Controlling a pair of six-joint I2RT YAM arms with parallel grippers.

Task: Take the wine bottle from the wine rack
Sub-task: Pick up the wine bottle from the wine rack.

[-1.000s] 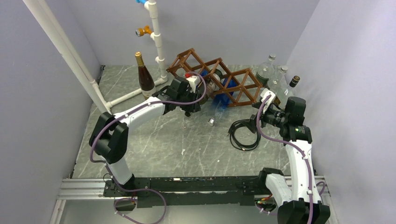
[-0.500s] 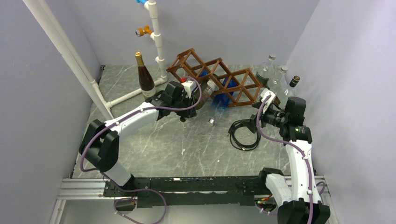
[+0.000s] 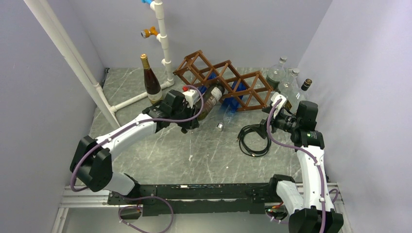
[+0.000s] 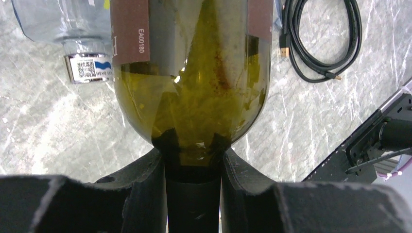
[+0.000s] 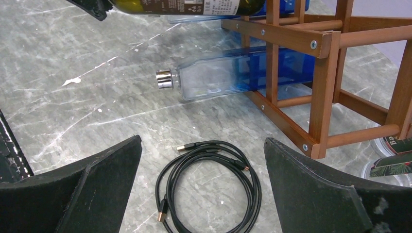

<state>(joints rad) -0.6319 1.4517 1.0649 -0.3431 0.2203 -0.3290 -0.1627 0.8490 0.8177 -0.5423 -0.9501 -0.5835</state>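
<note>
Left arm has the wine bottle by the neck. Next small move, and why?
Probably draw the left end effector straight back: it is shut on the neck of the wine bottle, whose base end looks not yet clear of the wine rack.

glossy glass wine bottle [image 4: 194, 97], smooth wooden wine rack [image 5: 323, 87] (stone-look table [image 5: 73, 121]).

wine rack [image 5: 323, 87]: 2 o'clock | blue bottle [image 5: 228, 80]: lying in lower cell | cable [image 5: 209, 180]: coiled, 6 o'clock | right gripper [image 5: 201, 145]: wide apart
</note>
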